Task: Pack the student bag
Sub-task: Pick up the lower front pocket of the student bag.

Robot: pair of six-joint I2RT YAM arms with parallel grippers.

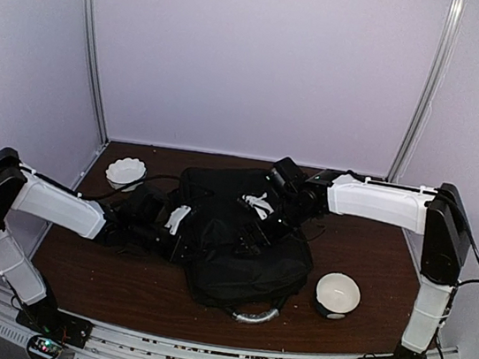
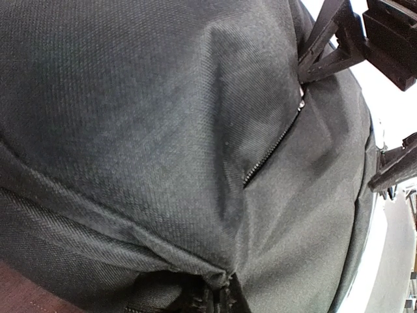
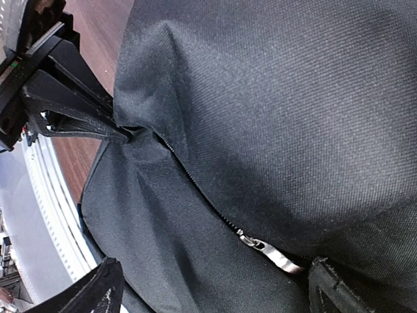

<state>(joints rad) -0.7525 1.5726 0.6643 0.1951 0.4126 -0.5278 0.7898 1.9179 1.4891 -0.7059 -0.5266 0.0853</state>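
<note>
The student bag [image 1: 245, 265] is a large black backpack lying flat at the table's middle, its curved grey-trimmed handle [image 1: 254, 316] toward the near edge. My left gripper [image 1: 184, 241] is at the bag's left side, shut on a pinched fold of its fabric [image 2: 225, 277] beside the closed zipper line [image 2: 270, 153]. My right gripper [image 1: 261, 227] is over the bag's top, open. Its fingers [image 3: 94, 293] stand wide apart on either side of the silver zipper pull [image 3: 273, 254], which lies close to the right-hand finger. The bag fabric [image 3: 273, 111] fills the right wrist view.
A white scalloped bowl [image 1: 125, 171] sits at the back left of the brown table [image 1: 363, 250]. A white bowl on a dark base [image 1: 337, 293] sits right of the bag. The booth's white walls and metal posts [image 1: 95, 52] close in the back.
</note>
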